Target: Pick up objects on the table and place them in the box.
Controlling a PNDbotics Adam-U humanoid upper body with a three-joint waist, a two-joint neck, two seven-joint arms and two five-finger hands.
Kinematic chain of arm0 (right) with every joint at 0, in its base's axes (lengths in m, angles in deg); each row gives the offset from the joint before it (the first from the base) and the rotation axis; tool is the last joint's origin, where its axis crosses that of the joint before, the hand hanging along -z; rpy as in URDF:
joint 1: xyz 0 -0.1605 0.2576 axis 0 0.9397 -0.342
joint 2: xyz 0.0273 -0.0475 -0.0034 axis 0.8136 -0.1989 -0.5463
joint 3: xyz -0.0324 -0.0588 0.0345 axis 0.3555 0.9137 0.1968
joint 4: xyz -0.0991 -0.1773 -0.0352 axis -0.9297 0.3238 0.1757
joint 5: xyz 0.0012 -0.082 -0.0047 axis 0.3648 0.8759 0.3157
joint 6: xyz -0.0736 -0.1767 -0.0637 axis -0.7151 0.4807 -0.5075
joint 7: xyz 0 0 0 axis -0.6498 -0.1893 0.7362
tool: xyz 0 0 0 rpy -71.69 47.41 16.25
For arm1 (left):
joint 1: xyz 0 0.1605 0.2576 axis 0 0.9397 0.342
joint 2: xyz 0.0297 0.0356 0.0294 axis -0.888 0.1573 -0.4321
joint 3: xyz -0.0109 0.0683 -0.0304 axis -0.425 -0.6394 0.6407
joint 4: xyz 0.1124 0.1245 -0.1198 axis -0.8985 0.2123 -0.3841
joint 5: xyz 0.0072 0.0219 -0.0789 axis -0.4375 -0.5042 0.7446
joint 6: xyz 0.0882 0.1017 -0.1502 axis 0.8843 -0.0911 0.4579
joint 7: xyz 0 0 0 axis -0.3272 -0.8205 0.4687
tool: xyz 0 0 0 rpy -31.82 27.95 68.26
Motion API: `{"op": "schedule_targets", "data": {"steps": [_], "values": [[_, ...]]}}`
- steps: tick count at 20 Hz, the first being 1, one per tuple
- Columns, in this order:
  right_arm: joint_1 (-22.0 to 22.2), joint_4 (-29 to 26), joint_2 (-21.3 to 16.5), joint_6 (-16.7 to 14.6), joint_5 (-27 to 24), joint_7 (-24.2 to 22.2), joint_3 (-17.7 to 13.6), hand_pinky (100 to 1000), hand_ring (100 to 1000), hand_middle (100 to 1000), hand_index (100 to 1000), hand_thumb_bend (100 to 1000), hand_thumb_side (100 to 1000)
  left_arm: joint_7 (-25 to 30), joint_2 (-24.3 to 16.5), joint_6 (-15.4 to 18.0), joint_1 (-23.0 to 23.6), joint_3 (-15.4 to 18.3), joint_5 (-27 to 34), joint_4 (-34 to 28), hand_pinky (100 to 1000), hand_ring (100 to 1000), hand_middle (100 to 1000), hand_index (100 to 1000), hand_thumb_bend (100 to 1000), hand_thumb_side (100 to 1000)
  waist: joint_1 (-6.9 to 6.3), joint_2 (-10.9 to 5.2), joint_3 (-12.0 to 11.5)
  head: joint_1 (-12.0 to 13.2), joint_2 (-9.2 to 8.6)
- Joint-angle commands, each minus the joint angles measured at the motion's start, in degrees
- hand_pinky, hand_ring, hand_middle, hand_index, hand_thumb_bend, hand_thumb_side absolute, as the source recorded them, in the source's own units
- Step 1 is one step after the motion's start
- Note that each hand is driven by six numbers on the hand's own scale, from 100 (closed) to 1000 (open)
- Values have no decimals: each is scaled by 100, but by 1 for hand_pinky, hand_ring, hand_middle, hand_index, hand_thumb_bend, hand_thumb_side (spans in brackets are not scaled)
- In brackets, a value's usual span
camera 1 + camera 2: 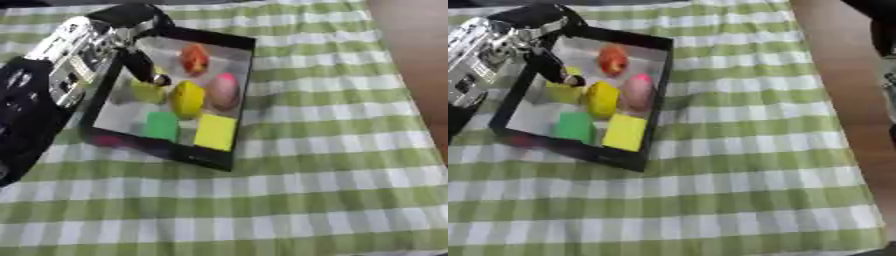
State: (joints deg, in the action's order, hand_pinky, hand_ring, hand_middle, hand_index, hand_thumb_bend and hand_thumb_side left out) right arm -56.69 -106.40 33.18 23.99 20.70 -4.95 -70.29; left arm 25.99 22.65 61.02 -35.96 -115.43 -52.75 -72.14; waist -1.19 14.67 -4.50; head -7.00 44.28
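Sitting in the black box [241, 75] on the green checked cloth [332, 165]: orange object [194, 58], pink egg shape [224, 91], yellow round piece [186, 99], yellow-green piece [146, 92], green block [162, 125], yellow block [215, 131]. Box is upper left of the table. Left hand [140, 60] reaches over the box's left wall, dark fingers pointing down, tip touching or just above the yellow-green piece; can't tell if it grips anything. Right arm shows as a dark shape at the right eye view's upper right edge; hand partly visible. Brown surface [842, 100] beside the cloth on the right.
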Motion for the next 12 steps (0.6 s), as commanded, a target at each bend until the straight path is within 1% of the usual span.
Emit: {"op": "schedule_targets", "data": {"steps": [1, 2, 4, 5, 8, 9, 10, 12], "values": [[-27, -102, -140, -7, -18, 40, -76, 915, 794, 675, 771, 442, 271, -109, -154, -14, -42, 201, 45, -168, 830, 809, 818, 925, 816, 429, 37, -190, -26, -77, -16], [-15, -102, -141, -11, -18, 54, -87, 915, 794, 675, 771, 442, 270, -201, -199, -82, -14, 260, 100, -272, 827, 806, 816, 924, 808, 433, 35, -192, -37, -97, -16], [2, -102, -145, -17, -20, 68, -95, 915, 794, 675, 770, 444, 270, -416, -318, -263, 65, 426, 292, -551, 811, 793, 801, 909, 744, 445, 35, -197, -62, -149, -16], [6, -102, -145, -21, -20, 71, -97, 915, 794, 675, 770, 444, 270, -540, -385, -385, 125, 546, 462, -729, 798, 783, 791, 894, 676, 451, 37, -196, -74, -174, -16], [17, -102, -137, -33, -17, 93, -118, 915, 794, 675, 770, 446, 269, -1171, -565, -856, 419, 1102, 1283, -1463, 759, 754, 761, 861, 581, 452, 56, -184, -102, -249, -16], [20, -102, -134, -37, -17, 100, -125, 915, 794, 675, 770, 449, 269, -1423, -594, -1002, 528, 1295, 1606, -1731, 740, 738, 745, 848, 435, 531, 66, -179, -109, -265, -16], [20, -102, -132, -41, -18, 106, -130, 915, 793, 675, 770, 447, 269, -1719, -619, -1118, 654, 1512, 1993, -2035, 735, 732, 739, 844, 506, 436, 75, -175, -117, -277, -16], [21, -102, -123, -53, -17, 118, -143, 914, 793, 675, 770, 449, 268, -2285, -693, -1258, 928, 1861, 2757, -2625, 719, 718, 730, 837, 468, 435, 90, -166, -135, -304, -16]]}}
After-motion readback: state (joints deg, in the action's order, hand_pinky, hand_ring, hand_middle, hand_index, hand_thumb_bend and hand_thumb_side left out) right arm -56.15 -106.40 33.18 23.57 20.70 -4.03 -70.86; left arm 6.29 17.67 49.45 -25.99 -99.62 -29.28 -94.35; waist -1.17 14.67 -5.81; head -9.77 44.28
